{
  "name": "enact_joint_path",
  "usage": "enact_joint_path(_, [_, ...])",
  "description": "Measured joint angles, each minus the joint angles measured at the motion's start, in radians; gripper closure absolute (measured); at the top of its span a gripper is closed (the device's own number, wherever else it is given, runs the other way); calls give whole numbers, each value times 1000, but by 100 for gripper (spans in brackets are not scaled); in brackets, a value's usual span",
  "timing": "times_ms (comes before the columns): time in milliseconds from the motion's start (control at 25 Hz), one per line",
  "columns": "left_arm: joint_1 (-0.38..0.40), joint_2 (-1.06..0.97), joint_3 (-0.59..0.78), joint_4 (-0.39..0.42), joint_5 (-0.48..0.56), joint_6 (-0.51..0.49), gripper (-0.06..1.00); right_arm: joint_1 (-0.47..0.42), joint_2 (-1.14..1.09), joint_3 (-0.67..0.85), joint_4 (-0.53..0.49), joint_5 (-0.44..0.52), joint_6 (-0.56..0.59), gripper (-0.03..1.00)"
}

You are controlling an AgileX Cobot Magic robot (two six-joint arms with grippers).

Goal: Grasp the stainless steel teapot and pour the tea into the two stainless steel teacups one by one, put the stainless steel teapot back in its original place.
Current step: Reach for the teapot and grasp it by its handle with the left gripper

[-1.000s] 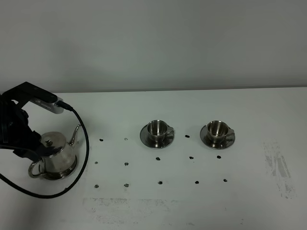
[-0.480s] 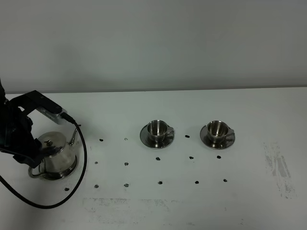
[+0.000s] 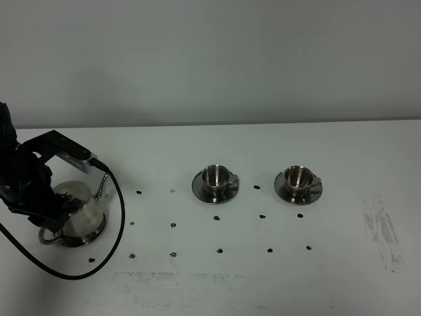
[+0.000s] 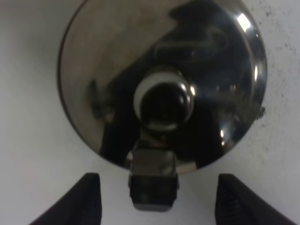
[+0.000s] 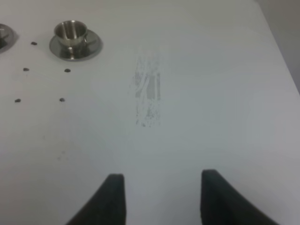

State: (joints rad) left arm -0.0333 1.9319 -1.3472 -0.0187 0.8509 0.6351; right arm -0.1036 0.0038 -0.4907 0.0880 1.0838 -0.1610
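Left pincer [image 4: 159,201] lowered over teapot [image 4: 161,79] | spread wide astride handle [image 4: 153,178] (wrist view only) | right pincer [image 5: 163,197] parted, empty

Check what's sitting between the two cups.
Just one small black dot on the bare table, between left cup and right cup. Exterior high view shows it.

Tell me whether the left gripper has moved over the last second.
Yes. In the high view the left gripper has dropped lower over the teapot, which has not shifted against the table dots.
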Motion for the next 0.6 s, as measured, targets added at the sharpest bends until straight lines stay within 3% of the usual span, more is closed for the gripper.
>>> enact_joint_path(600, [-24, 53, 0, -23, -50, 4, 37, 0, 0, 0, 1, 0, 1, 58])
